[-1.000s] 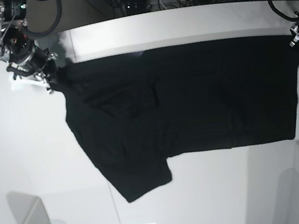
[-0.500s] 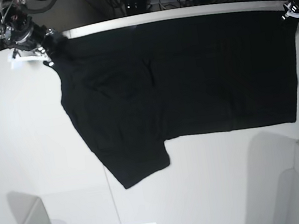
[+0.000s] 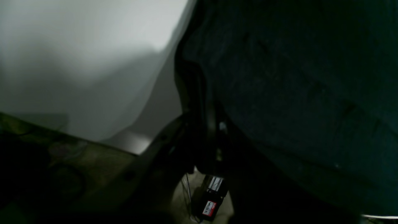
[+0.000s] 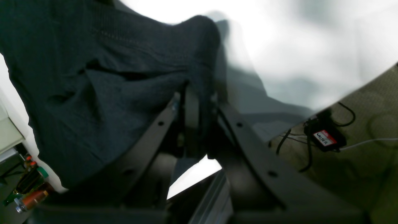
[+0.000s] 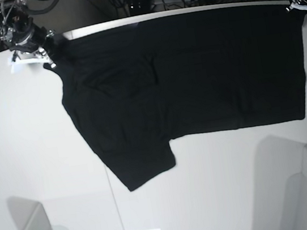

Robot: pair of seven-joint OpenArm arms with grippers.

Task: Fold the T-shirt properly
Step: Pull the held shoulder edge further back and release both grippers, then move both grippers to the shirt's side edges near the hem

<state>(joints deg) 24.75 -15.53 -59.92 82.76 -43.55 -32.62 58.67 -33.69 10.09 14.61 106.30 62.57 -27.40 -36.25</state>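
Black T-shirt [image 5: 193, 75] spread wide over the white table [image 5: 29, 167], plain side up, stretched between both arms along the table's far edge. One sleeve [image 5: 140, 162] trailing down toward the near side, flat on the tabletop; lower hem running level across the middle of the table.

Right gripper [image 5: 47, 47] at the far-left corner of the base view, arm reaching in from beyond the table edge, wrist angled down toward the cloth. Clamped shut on a bunched corner of the T-shirt [image 4: 102, 71]; in the right wrist view, fabric pinched between the two dark fingers [image 4: 192, 124] and humped up above them, the rest hanging away to the left.

Left gripper [image 5: 297, 8] at the far-right corner of the base view, just past the table's rim, only its pale tip showing. Closed on the opposite corner of the T-shirt [image 3: 295, 77]; in the left wrist view, a dark cloth edge running down into the closed fingers [image 3: 199, 130], the fabric filling the right of the view, very dim.

Cloth taut between the two grips, upper edge nearly straight.
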